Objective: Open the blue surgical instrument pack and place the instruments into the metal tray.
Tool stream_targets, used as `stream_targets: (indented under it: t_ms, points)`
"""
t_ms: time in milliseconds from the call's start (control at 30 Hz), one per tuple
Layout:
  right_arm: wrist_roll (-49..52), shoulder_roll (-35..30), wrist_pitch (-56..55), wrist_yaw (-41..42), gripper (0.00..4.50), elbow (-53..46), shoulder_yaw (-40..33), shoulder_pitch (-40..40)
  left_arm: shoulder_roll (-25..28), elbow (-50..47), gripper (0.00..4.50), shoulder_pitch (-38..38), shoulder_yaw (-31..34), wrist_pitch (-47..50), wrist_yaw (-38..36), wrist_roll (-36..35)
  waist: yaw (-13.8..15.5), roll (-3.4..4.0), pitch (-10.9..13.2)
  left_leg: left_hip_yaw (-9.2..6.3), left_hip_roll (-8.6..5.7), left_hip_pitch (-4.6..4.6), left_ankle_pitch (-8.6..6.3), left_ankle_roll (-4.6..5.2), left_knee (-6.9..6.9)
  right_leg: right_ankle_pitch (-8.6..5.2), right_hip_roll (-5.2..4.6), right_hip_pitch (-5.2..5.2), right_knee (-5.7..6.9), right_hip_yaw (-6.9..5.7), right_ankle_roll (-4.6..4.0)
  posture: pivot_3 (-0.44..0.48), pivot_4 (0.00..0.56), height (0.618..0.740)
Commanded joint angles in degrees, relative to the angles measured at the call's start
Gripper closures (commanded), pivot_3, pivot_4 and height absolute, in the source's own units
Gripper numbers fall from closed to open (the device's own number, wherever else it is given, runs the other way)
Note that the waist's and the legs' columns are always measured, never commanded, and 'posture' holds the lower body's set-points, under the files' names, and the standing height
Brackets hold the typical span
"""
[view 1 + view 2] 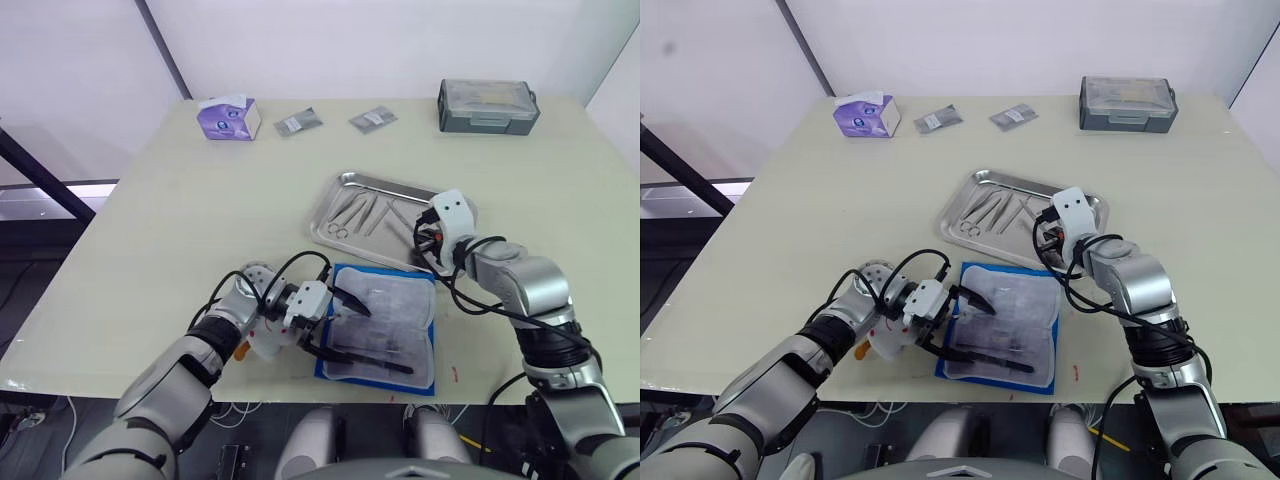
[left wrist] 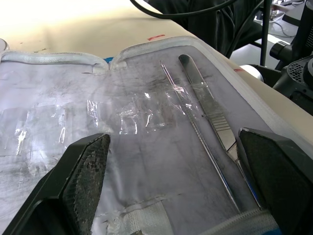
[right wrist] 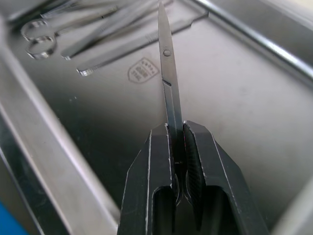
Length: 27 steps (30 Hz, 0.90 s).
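The blue surgical instrument pack [image 1: 385, 330] lies open near the table's front edge, its pale lining up. On the lining rest a flat silvery handle [image 2: 210, 117] and a thin probe [image 2: 195, 132]. My left gripper [image 1: 350, 328] hovers open over the pack's left side, its fingers [image 2: 88, 166] spread either side of those two tools. Beyond the pack sits the metal tray [image 1: 345, 190], with several instruments [image 1: 360, 212] in its left half. Over the tray's right end, my right gripper [image 1: 428, 240] is shut on silvery scissors [image 3: 166, 73], blades pointing at the tray floor.
At the back of the table stand a purple tissue box [image 1: 230, 118], two small grey packets [image 1: 297, 123] [image 1: 372, 119] and a grey lidded box [image 1: 487, 105]. The pack lies close to the table's front edge.
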Motion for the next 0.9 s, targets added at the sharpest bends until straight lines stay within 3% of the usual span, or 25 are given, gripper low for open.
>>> stream_targets:
  t_ms: [33, 367, 433, 500, 633, 767, 900]
  points:
    - [-0.9, 1.13, -1.09, -1.34, 4.48, 0.45, -1.23, -1.87, -0.6, 3.98, 0.0, 3.56, -4.55, 0.56, -1.98, 6.51, -0.08, 0.0, 0.0, 0.0, -0.01, 0.0, 0.0, 0.0, 0.0, 0.0, 0.0, 0.0, 0.02, 0.01, 0.0, 0.0, 0.15, 0.734]
    - [-2.25, 3.19, 0.06, -2.93, 4.48, 1.85, -1.7, -1.66, -0.53, 3.95, 0.0, 3.79, -4.19, 0.59, -1.98, 6.63, -0.31, 0.01, 0.0, -0.02, -0.03, 0.04, 0.0, 0.0, 0.0, -0.02, -0.02, 0.0, 0.1, 0.02, 0.02, 0.0, 0.15, 0.734]
    - [-1.73, 3.64, -0.24, -2.84, 3.61, 1.04, -2.51, -1.8, -0.49, 3.99, 0.0, 3.83, -4.15, 0.58, -1.98, 6.65, -0.33, 0.01, 0.0, -0.02, -0.04, 0.05, 0.0, 0.0, 0.0, -0.02, -0.02, 0.0, 0.11, 0.03, 0.02, 0.0, 0.15, 0.734]
    - [-1.22, 3.91, -0.29, -2.54, 3.09, 0.13, -3.01, -1.91, -0.47, 4.0, 0.0, 3.86, -4.13, 0.59, -1.98, 6.65, -0.33, 0.01, 0.0, -0.02, -0.04, 0.05, 0.0, 0.0, 0.0, -0.02, -0.02, 0.0, 0.11, 0.03, 0.03, 0.0, 0.15, 0.734]
    - [-1.56, 2.1, -0.52, -0.78, 1.21, -2.98, -1.76, -1.45, -0.48, 4.09, 0.0, 3.8, -4.21, 0.49, -1.98, 6.69, -0.34, 0.01, 0.0, -0.02, -0.04, 0.05, 0.0, 0.0, 0.0, -0.03, -0.02, 0.0, 0.11, 0.03, 0.04, 0.0, 0.15, 0.734]
    - [-1.38, -0.95, -2.79, 2.42, 1.21, -6.86, -1.03, -0.81, -0.48, 4.12, 0.0, 3.7, -4.36, 0.45, -1.98, 6.65, -0.32, 0.01, 0.0, -0.03, -0.05, 0.04, 0.0, 0.0, 0.0, -0.04, -0.03, 0.0, 0.12, 0.03, 0.05, 0.0, 0.15, 0.734]
    - [4.52, -9.64, -10.17, 16.45, 1.21, -18.73, -0.87, 7.34, -0.34, 4.17, 0.0, 3.5, -4.86, 0.31, -1.98, 6.53, -0.04, 0.0, 0.01, -0.27, -0.18, -0.08, 0.0, 0.0, 0.01, -0.16, -0.08, 0.01, 0.06, 0.0, 0.21, 0.0, 0.15, 0.734]
